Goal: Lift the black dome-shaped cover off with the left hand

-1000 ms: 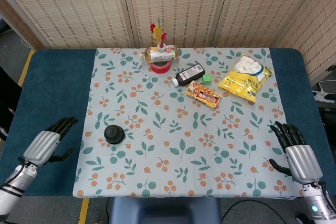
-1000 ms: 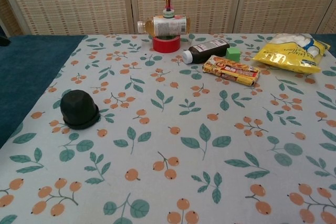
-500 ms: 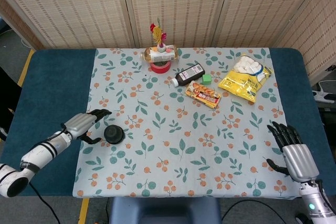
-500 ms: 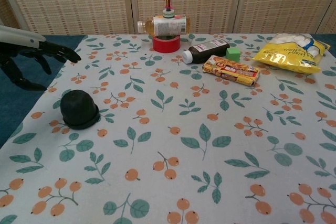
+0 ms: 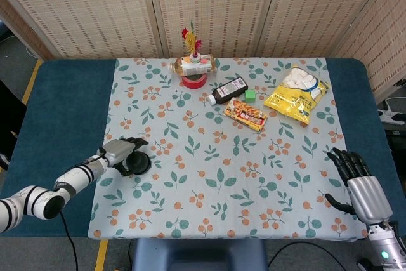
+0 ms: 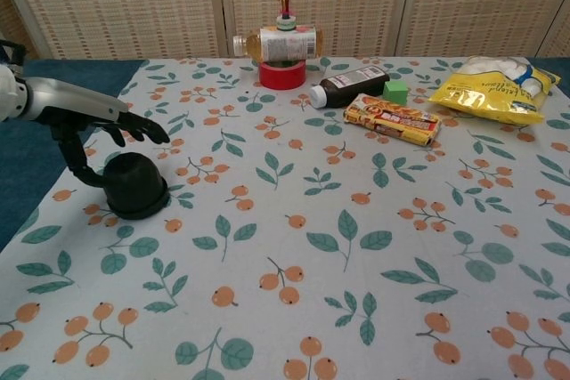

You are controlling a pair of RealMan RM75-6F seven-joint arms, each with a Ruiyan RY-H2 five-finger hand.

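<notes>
**Left hand over the cover, grasp not yet closed**

The black dome-shaped plastic cover (image 6: 134,185) sits near the left edge of the floral-print tablecloth (image 5: 254,176), well apart from the other items at the far side. The left hand (image 6: 93,126) hovers just above and behind it; fingers (image 6: 142,126) are spread wide over the dome top, thumb dropped down the cover's left side, nothing held. Whether the thumb actually touches the cover can't be told from either view.

To do the step well, the operator should prob. centre the palm over the dome, then close fingers and thumb on opposite sides low down, near the wider base rim, since the rounded top looks likely to slip out of a high pinch. Then lift straight up w/o tilting, so whatever may sit under it isn't dragged.

Orientation: the cover stands upright, dome up, flat open side down on the cloth. It's round, so no real long axis along the table; its only axis runs vertical, approx. perpendicular to the table.

The right hand (image 5: 358,182) hovers above the near right table corner, fingers apart, empty, not involved.
</notes>
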